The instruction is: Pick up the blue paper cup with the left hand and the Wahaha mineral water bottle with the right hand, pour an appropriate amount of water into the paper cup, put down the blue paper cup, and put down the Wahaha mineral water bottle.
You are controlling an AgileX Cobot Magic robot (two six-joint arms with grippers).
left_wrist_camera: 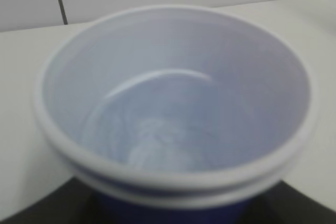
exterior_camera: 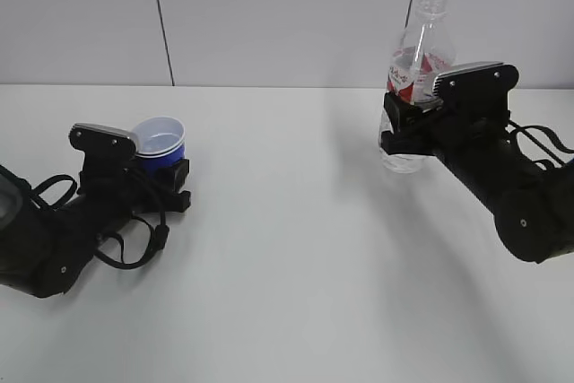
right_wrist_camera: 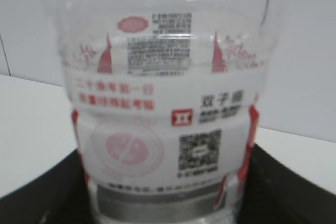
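The blue paper cup (exterior_camera: 161, 143), white inside, sits between the fingers of my left gripper (exterior_camera: 166, 175) at the left of the table, tilted a little. In the left wrist view the cup (left_wrist_camera: 173, 114) fills the frame and has water in it, with black fingers (left_wrist_camera: 31, 214) pressed at its lower sides. The Wahaha mineral water bottle (exterior_camera: 421, 51) stands about upright at the back right, capless. My right gripper (exterior_camera: 408, 127) is shut on it below the label. In the right wrist view the label (right_wrist_camera: 168, 114) is close up, with black fingers (right_wrist_camera: 44, 190) at both sides.
The white table (exterior_camera: 296, 248) runs back to a pale panelled wall (exterior_camera: 269, 15) with dark seams. Both black arms lie low over the table at the left and right sides. No other objects show.
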